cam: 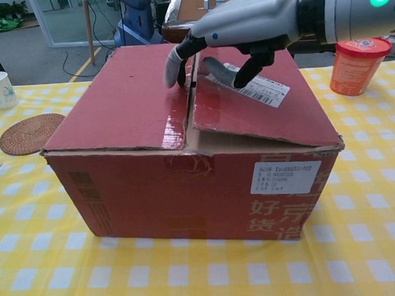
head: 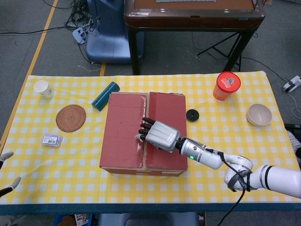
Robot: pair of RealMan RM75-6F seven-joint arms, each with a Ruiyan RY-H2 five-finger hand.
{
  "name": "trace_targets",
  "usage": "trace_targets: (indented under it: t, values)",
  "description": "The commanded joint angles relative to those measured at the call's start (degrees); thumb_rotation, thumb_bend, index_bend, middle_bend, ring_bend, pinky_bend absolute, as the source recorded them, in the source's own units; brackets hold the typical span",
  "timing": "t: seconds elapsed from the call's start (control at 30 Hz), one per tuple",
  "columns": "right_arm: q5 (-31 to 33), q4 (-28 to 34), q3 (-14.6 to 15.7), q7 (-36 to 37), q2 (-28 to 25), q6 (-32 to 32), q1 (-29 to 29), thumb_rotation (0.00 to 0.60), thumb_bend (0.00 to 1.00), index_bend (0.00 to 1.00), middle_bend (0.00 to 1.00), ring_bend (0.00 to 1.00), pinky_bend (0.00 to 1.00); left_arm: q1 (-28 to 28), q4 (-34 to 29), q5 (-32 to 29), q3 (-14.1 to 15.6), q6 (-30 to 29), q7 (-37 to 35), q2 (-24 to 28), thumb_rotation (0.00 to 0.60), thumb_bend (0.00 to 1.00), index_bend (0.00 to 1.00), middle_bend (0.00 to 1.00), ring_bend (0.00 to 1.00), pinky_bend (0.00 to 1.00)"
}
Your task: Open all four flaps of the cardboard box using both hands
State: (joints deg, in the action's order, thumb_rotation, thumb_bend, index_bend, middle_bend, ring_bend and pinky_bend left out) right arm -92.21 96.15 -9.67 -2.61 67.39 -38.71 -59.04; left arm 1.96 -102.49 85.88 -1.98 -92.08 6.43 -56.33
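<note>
The red cardboard box (head: 123,141) (cam: 186,182) stands mid-table with its two top flaps down, meeting at a taped centre seam (cam: 186,115). My right hand (head: 158,134) (cam: 244,23) reaches over the top from the right. Its fingertips (cam: 175,69) touch the inner edge of the left flap at the seam, and the thumb lies on the right flap by the white label (cam: 260,86). It holds nothing. Only the spread fingers of my left hand (head: 6,156) show, at the table's front left edge, far from the box.
An orange cup (head: 226,85) (cam: 359,63), a bowl (head: 259,114) and a black disc (head: 192,115) lie right of the box. A teal cylinder (head: 105,95), woven coaster (head: 71,117), white cup (head: 43,88) and small packet (head: 51,140) lie to its left.
</note>
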Motion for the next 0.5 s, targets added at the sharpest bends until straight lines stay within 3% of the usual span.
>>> trace_targets:
  t: [0.03,0.5]
  values:
    - [0.2,0.1,0.2,-0.1,-0.5,-0.9,0.3,0.6,0.83,0.22,0.31,0.17,0.08,-0.2,0.1,0.1,0.0,0.2,0.1,-0.1,0.6,0.23,0.28,0.03,0.0,0.0]
    - [-1.0,5.2,2.2,-0.2,-8.7,-6.3,4.1,0.6,0.84,0.22,0.42,0.24,0.09,-1.1,-0.5,0.5,-0.6,0.6,1.2,-0.5,0.6,0.23,0.27,0.03,0.0,0.0]
